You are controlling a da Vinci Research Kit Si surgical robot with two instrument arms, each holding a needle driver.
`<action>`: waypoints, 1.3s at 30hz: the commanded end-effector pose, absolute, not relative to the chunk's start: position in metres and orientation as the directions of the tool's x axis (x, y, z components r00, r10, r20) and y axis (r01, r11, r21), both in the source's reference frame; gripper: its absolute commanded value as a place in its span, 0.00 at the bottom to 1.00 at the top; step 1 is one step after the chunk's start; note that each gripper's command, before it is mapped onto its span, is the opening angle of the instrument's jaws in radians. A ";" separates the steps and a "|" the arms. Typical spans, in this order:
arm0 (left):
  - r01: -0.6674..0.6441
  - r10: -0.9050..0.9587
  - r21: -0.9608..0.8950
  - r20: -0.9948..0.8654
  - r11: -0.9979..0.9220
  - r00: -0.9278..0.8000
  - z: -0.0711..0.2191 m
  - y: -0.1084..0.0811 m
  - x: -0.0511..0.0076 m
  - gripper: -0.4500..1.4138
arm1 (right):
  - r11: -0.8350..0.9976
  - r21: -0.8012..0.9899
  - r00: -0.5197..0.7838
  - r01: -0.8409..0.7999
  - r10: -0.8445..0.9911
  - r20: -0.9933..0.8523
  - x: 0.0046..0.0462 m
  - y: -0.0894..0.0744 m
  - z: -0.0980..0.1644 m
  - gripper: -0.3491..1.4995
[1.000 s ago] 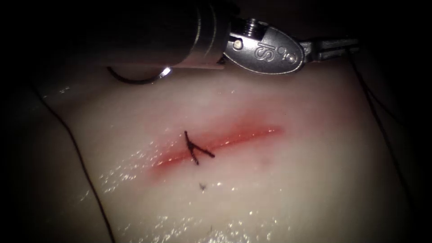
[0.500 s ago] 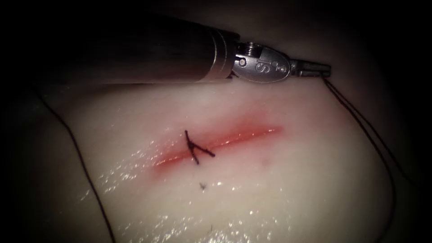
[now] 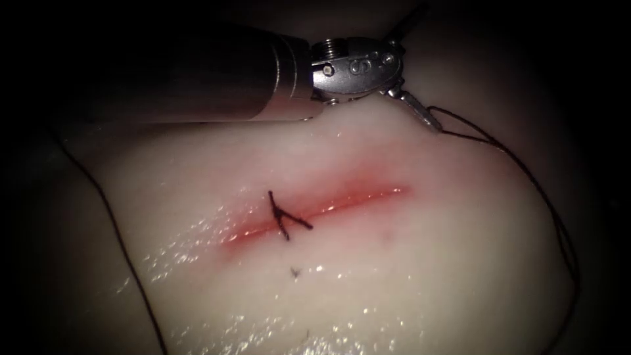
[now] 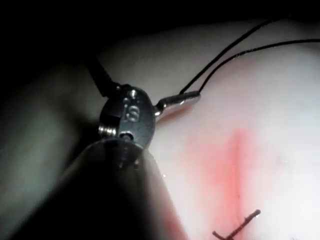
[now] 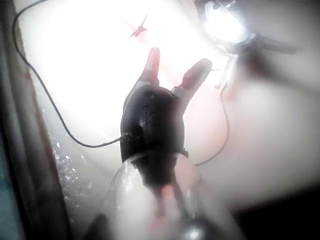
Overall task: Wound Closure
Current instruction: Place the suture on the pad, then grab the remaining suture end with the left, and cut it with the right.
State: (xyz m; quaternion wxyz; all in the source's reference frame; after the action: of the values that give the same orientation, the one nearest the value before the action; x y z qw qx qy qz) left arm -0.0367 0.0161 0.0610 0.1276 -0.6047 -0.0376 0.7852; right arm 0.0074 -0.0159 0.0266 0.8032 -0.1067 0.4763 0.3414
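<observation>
My left tool [image 3: 417, 67] has its jaws spread wide and pinches nothing. The thread [image 3: 499, 148] touches the tip of its lower jaw, so I think it lies loose. From that tip the thread runs away and curves down the tissue [image 3: 427, 276]. The cut [image 3: 342, 204] lies below my left tool, longways along its shaft. My right tool [image 5: 178, 59] is spread and empty too. I cannot tell where the needle is.

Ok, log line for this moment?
left end effector open, empty | thread by one jaw's tip | right end effector open, empty | tied stitch across cut
</observation>
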 end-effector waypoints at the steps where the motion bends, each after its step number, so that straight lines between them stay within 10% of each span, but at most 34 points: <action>1: -0.157 0.254 -0.221 -0.938 -0.963 -0.236 0.061 0.016 -0.0366 0.99 | 0.770 0.141 0.328 -0.622 0.420 -0.846 0.0103 -0.016 0.027 0.74; 10: -0.167 0.325 -0.286 -0.900 -0.944 -0.291 0.053 0.015 -0.0256 0.97 | 0.828 0.211 0.290 -0.519 0.403 -0.868 0.0193 -0.015 0.027 0.69; 16: -0.196 0.291 -0.242 -0.914 -0.950 -0.284 0.051 0.012 -0.0213 0.84 | 0.863 0.240 0.282 -0.444 0.389 -0.877 0.0216 -0.016 0.028 0.40; 22: -0.210 0.205 -0.136 -0.911 -0.968 -0.357 0.049 0.005 -0.0206 0.38 | 0.875 0.229 0.311 -0.426 0.379 -0.871 0.0205 -0.016 0.030 0.40; 39: -0.321 0.173 0.082 -0.704 -0.944 -0.689 0.051 -0.004 -0.0268 0.30 | 0.885 0.196 0.352 -0.423 0.360 -0.864 0.0203 -0.017 0.033 0.38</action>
State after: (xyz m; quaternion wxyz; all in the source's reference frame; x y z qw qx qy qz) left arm -0.0265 -0.0035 0.0501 0.1329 -0.3631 0.1050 0.9162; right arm 0.0196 -0.0167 0.0323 0.8224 -0.0309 0.5156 0.2385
